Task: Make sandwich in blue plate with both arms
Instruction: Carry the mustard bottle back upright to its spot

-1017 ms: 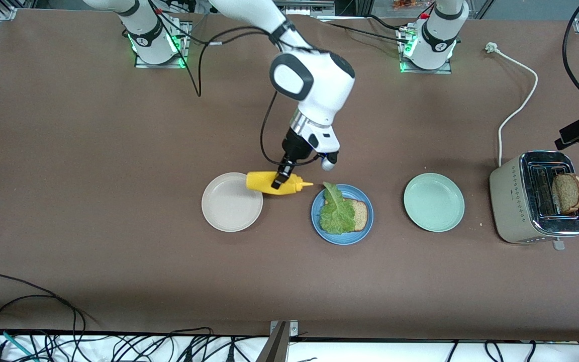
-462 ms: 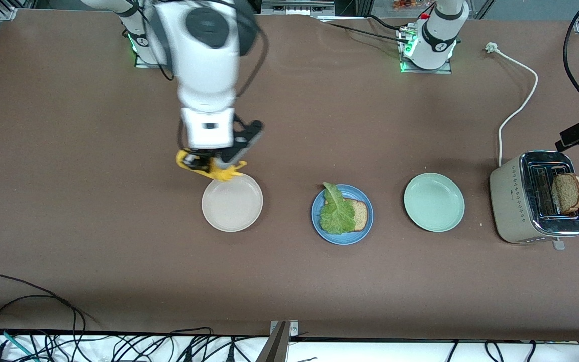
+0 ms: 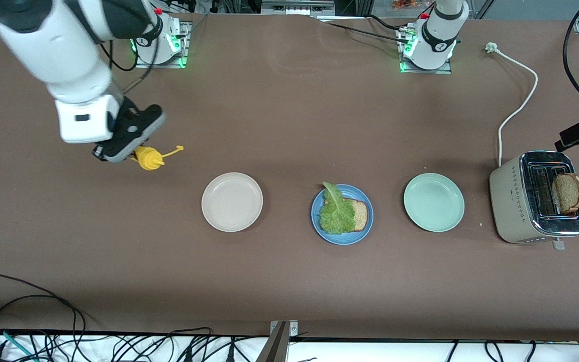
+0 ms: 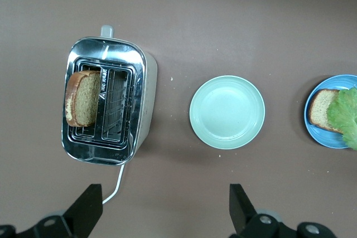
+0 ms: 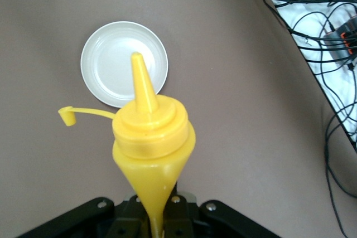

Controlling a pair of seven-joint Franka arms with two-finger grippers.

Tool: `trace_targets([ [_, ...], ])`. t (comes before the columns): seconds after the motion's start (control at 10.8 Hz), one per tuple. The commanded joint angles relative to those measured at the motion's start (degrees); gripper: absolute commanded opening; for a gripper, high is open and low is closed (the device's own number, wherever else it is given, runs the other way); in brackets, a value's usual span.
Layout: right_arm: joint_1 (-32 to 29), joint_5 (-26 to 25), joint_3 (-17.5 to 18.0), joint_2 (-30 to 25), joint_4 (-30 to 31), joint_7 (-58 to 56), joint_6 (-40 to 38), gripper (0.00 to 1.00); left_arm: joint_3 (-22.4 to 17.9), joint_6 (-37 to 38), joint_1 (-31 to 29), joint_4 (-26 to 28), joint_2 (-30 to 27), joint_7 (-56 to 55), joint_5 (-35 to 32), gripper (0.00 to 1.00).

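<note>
The blue plate (image 3: 342, 240) sits mid-table and holds one brown bread slice (image 3: 361, 214) with a green lettuce leaf (image 3: 336, 213) lying over it. A second bread slice (image 3: 568, 192) stands in the toaster (image 3: 538, 198). My right gripper (image 3: 131, 153) is shut on a yellow squeeze bottle (image 3: 149, 160), over bare table toward the right arm's end. The bottle (image 5: 153, 132) is pinched flat at its base, its cap (image 5: 68, 116) dangling on a tether. My left gripper (image 4: 164, 202) stands open and holds nothing, high over the table beside the toaster (image 4: 142, 98).
A cream-white plate (image 3: 232, 202) lies between the bottle and the blue plate. A pale mint-green plate (image 3: 434, 202) lies between the blue plate and the toaster. The toaster's white cord (image 3: 518, 100) runs toward the left arm's base. Cables (image 3: 43, 322) crowd the table's front edge.
My right arm has swung the yellow bottle away from beside the blue plate, past the cream plate, toward the right arm's end of the table. The plates and bread have not moved.
</note>
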State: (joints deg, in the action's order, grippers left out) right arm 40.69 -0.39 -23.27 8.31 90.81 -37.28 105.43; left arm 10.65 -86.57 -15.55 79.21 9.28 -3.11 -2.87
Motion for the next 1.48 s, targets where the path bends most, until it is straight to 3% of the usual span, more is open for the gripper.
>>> trace_targets([
  [0.0, -12.11, 7.22, 5.69, -2.15, 2.88, -13.39, 0.74, 0.00, 0.34, 0.97, -0.54, -0.81, 0.12, 0.39, 1.20, 1.00],
  [0.28, -17.82, 14.34, 4.64, -1.98, 4.46, -21.31, 0.92, 0.00, 0.34, 1.05, -0.45, -0.89, 0.12, 0.48, 1.20, 1.00],
  [0.46, -24.05, 20.74, 6.20, -1.98, 7.53, -30.07, 1.53, 0.00, 0.25, 0.97, -0.54, -0.81, 0.21, 0.12, 1.20, 1.00],
  [0.65, -36.23, 30.49, 14.61, -0.93, 11.30, -43.34, 2.41, 0.00, 0.25, 0.97, -0.54, -0.89, 0.21, 0.12, 1.20, 1.00],
  [0.83, -45.23, 36.83, 21.22, 1.09, 14.03, -54.42, 2.85, 0.00, 0.16, 0.97, -1.24, -0.81, 0.38, 0.38, 1.20, 1.00],
  [1.02, -48.51, 45.17, 22.13, 4.51, 16.93, -69.07, 2.42, 0.00, 1.04, 0.97, -0.72, -0.98, 0.56, 0.04, 1.11, 1.00],
  [1.2, -50.27, 49.85, 21.78, 8.98, 17.21, -79.04, 0.75, 0.00, 3.67, 1.06, -0.54, -1.16, 0.04, 0.21, 0.32, 1.00],
  [1.39, -50.89, 54.77, 19.77, 14.26, 16.69, -87.12, -2.06, 0.00, 3.77, 1.06, -0.54, -1.25, -0.05, 0.30, 0.06, 1.00],
])
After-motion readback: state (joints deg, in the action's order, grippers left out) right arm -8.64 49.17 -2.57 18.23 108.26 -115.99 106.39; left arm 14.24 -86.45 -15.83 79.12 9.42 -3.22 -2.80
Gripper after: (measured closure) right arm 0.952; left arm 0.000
